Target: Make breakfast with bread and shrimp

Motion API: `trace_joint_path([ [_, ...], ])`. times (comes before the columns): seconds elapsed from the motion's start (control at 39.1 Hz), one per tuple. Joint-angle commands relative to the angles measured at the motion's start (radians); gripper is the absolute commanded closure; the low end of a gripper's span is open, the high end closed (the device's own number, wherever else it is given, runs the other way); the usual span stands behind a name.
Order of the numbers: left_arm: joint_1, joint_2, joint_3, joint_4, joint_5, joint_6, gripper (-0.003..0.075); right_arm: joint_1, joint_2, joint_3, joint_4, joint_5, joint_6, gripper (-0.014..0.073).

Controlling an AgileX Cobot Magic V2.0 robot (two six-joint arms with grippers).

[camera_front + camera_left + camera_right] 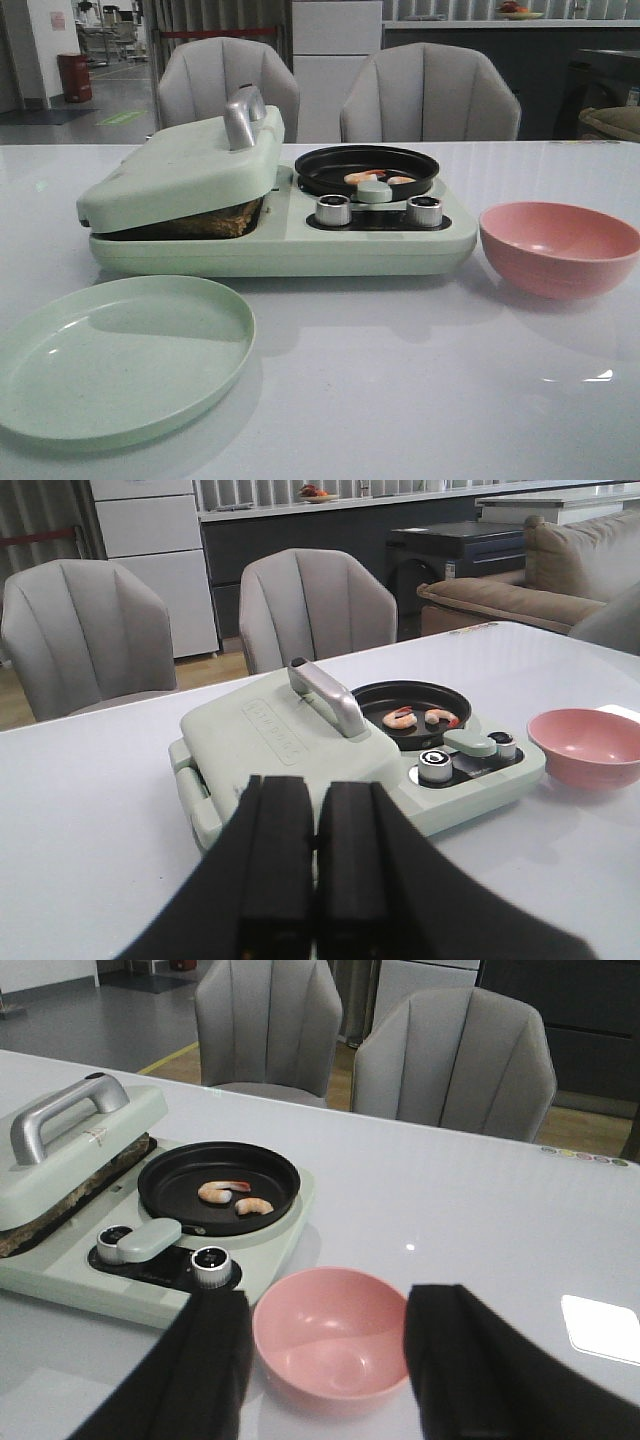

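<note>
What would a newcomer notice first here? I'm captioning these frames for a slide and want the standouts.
The mint-green breakfast maker in the middle of the table draws the eye, its lid propped partly open on the bread inside. In the black pan on the maker's right side lie two shrimp. A pink bowl stands to the maker's right, and a green plate lies in front on the left.

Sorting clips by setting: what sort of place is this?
Probably a staged dining area in an open-plan room or showroom: a white table with a breakfast maker, padded chairs behind it, and a sofa beside a counter.
</note>
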Motion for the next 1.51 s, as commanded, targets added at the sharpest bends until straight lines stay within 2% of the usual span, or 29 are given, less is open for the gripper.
trace_joint_path([
  [0.0,-0.008,0.010,-0.028,-0.017,-0.082,-0.010,0.0606,-0.001,-0.057,0.043,0.040,-0.145,-0.010,0.0139],
  [0.1,-0.008,0.010,-0.028,-0.017,-0.082,-0.010,0.0606,-0.001,-0.102,0.068,0.049,-0.174,-0.010,0.0139],
  [0.23,-0.008,0.010,-0.028,-0.017,-0.082,-0.010,0.0606,-0.001,-0.104,0.070,0.049,-0.102,-0.010,0.0139],
  [0.33,-0.008,0.010,-0.028,-0.017,-0.082,-0.010,0.0606,-0.001,-0.104,0.070,0.049,-0.100,-0.010,0.0151],
  [0.41,-0.008,0.010,-0.028,-0.017,-0.082,-0.010,0.0606,-0.001,-0.104,0.070,0.049,-0.105,-0.010,0.0209],
  [0.61,-0.008,0.010,-0.028,-0.017,-0.082,-0.010,0.0606,-0.001,-0.104,0.070,0.049,-0.107,-0.010,0.0461],
  [1.48,-0.013,0.010,-0.019,-0.017,-0.082,-0.010,0.0606,-0.001,-0.104,0.070,0.049,-0.106,-0.010,0.0452],
])
